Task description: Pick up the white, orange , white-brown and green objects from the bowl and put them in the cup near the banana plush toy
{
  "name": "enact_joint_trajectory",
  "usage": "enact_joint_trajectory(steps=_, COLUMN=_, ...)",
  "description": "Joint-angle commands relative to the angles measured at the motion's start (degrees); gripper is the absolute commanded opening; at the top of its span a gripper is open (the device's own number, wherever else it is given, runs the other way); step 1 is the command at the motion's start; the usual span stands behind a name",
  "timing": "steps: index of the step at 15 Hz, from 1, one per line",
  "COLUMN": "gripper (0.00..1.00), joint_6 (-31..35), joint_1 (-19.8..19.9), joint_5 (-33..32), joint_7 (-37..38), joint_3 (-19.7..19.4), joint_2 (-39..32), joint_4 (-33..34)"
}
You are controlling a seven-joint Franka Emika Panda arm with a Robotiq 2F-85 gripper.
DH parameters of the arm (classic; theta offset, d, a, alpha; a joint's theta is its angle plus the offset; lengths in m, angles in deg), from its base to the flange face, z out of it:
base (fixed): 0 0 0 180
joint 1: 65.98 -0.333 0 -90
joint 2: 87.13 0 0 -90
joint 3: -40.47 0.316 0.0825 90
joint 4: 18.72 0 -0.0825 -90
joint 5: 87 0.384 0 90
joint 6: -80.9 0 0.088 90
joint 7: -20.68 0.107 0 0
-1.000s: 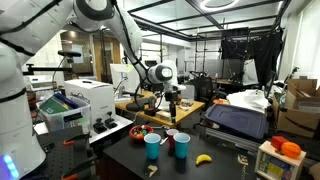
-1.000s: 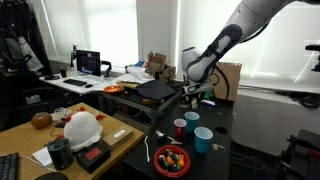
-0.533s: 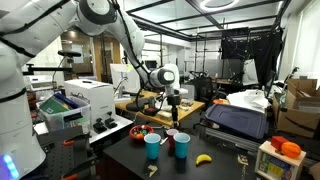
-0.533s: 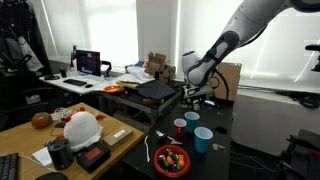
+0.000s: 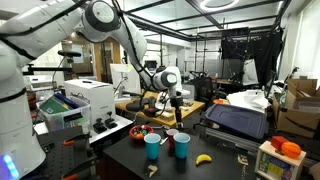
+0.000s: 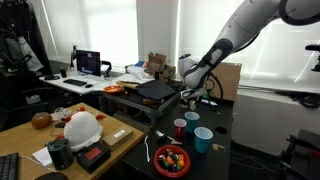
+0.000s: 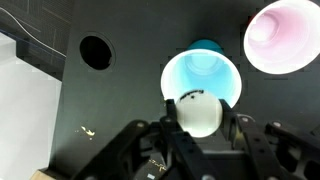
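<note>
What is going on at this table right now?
The robot arm holds a round white object clamped in its jaws, above the dark table. In the wrist view it hangs right over a light blue cup, a pink cup beside it. The red bowl holds more items; the banana plush toy lies by the cups.

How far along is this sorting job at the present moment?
Done: the white round object is out of the small shallow red bowl. In hand: the end effector grips it above a light blue cup. Left: releasing it into a cup, then bringing over the coloured pieces still lying in the bowl.
</note>
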State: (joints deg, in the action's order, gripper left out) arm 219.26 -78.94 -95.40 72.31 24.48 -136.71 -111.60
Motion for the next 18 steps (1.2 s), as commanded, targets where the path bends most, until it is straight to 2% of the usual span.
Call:
enact_joint_trajectory(steps=1, gripper=0.18, joint_6=-2.3, joint_1=-0.2, joint_5=-1.4, joint_7=2.9, joint_3=-1.0, joint_2=-2.4, joint_4=3.8)
enact_joint_trajectory(steps=7, gripper=0.18, joint_6=-3.0, joint_1=0.1, joint_5=-1.0, joint_7=2.8, joint_3=-1.3, joint_2=-4.8, joint_4=6.0)
enact_joint_trajectory(steps=8, gripper=0.68, joint_6=-3.2, joint_1=0.1, joint_5=-0.9, joint_7=2.7, joint_3=-1.3, joint_2=-5.1, joint_4=6.2)
enact_joint_trajectory(steps=10, gripper=0.76, joint_6=-3.7, joint_1=-0.3, joint_5=-1.4, joint_7=3.0, joint_3=-1.7, joint_2=-5.3, joint_4=6.5)
enact_joint_trajectory(steps=13, gripper=0.98, joint_6=-2.9, joint_1=-1.3, joint_5=-1.9, joint_7=3.0, joint_3=-1.7, joint_2=-4.1, joint_4=5.2)
enact_joint_trajectory(steps=18, gripper=1.00, joint_6=1.7, joint_1=-4.3, joint_5=-3.3, joint_7=-0.7, joint_3=1.3, joint_2=4.2, joint_4=-2.4)
